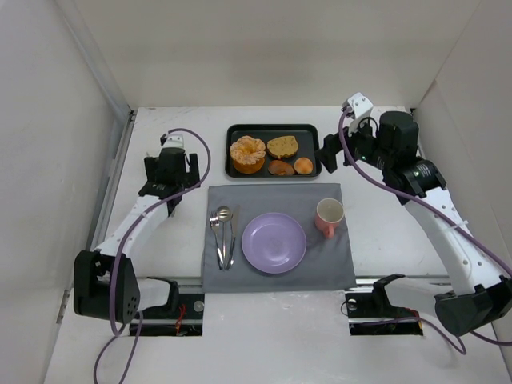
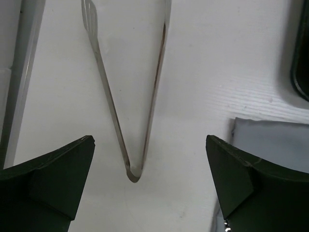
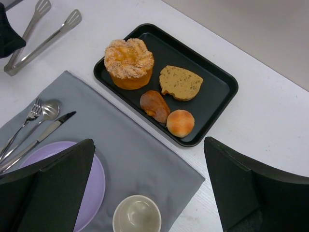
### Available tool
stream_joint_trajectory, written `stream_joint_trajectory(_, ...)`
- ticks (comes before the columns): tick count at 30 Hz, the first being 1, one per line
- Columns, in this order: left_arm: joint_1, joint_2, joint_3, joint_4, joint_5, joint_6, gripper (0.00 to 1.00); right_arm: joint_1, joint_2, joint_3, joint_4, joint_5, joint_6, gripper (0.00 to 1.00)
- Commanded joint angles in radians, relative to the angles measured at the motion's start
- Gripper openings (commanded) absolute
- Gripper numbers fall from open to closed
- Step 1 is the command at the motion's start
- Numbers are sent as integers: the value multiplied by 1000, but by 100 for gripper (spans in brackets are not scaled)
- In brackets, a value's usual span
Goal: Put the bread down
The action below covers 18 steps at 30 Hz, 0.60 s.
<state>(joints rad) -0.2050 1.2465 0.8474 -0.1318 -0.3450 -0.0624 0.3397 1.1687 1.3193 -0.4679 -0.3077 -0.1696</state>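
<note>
The bread, a round orange-golden pastry with a lobed pale top, sits at the left end of the black tray. It also shows in the right wrist view. The purple plate lies empty on the grey mat. My right gripper is open and empty, held above the tray's right end. My left gripper is open and empty, left of the tray. It hangs over the hinge end of metal tongs on the table, not touching them.
The tray also holds a brown slice, a small oval pastry and a small round bun. A pink cup and cutlery lie on the mat. White walls enclose the table.
</note>
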Motion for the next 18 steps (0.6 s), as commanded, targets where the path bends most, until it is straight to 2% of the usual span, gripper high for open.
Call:
stream_joint_trajectory(1, 19, 8, -63, 89, -17, 71, 100, -1, -24, -12, 55, -47, -19, 100)
stream_joint_trajectory(6, 163, 72, -39, 103, 104, 62, 100, -1, -24, -12, 55, -57, -28, 100)
stream_joint_trajectory(10, 228, 123, -7, 103, 164, 62, 100, -1, -24, -12, 55, -68, -28, 100)
stream_joint_trajectory(18, 279, 189, 4, 112, 258, 53, 99, -1, -24, -12, 55, -68, -28, 100)
